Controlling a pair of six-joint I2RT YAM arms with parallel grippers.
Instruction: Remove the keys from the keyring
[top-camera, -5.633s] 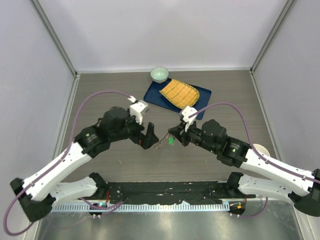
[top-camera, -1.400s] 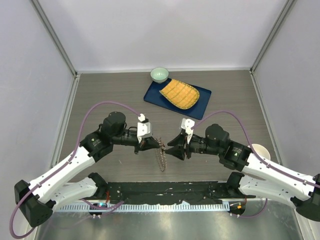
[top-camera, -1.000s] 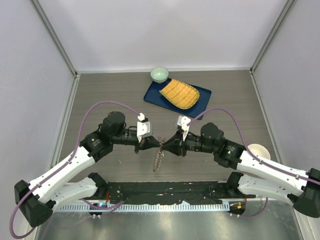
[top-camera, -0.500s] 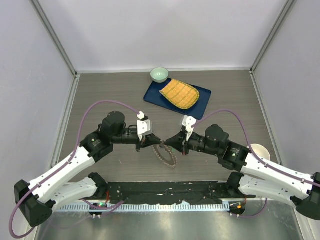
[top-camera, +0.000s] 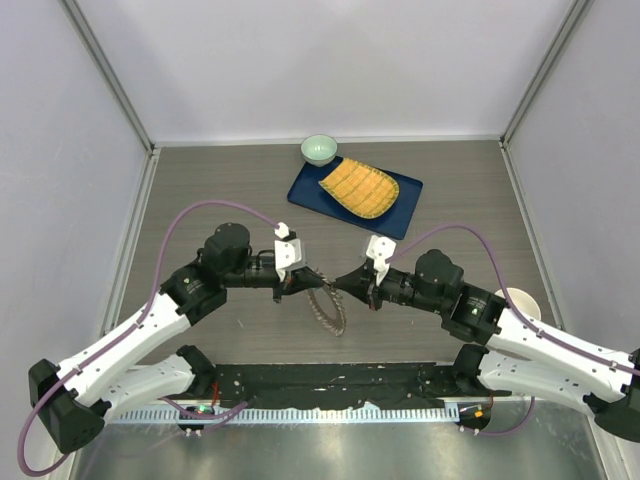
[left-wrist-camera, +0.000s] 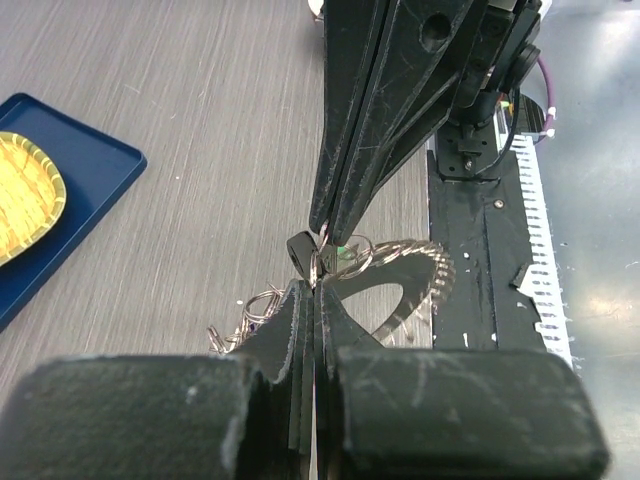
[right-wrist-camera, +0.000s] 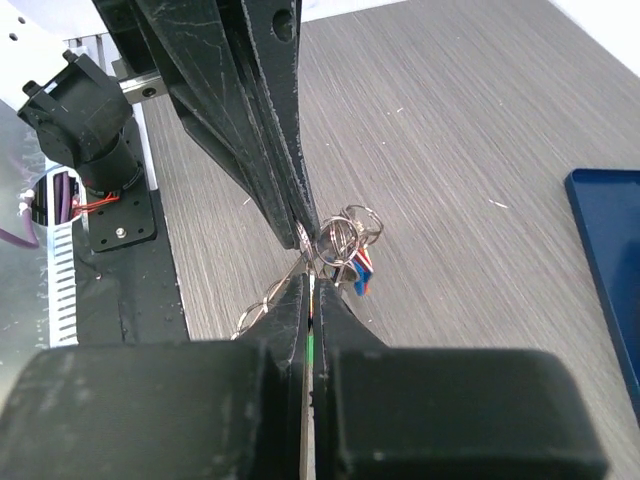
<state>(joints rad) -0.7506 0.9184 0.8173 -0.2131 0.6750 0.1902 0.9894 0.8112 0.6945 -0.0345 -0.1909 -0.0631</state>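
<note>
The keyring (top-camera: 331, 309), a thin metal loop fringed with silvery keys (left-wrist-camera: 425, 265), hangs tilted between the two grippers above the table. My left gripper (top-camera: 311, 281) is shut on the ring's upper edge; its tip shows in the left wrist view (left-wrist-camera: 315, 288). My right gripper (top-camera: 339, 284) meets it tip to tip from the right and is shut on a green-headed key (right-wrist-camera: 311, 345) at the ring. Small split rings (right-wrist-camera: 346, 232) and a red-and-blue key head (right-wrist-camera: 359, 273) dangle at the right gripper's fingertips.
A blue tray (top-camera: 308, 187) holding a ribbed yellow-orange slab stands at the back centre, with a small pale green bowl (top-camera: 319, 150) behind it. A white cup (top-camera: 521, 300) sits by the right arm. The black base rail (top-camera: 330, 384) runs along the near edge.
The right gripper has closed on the key and drawn slightly to the right. The keyring has swung from hanging edge-on to showing as an open loop.
</note>
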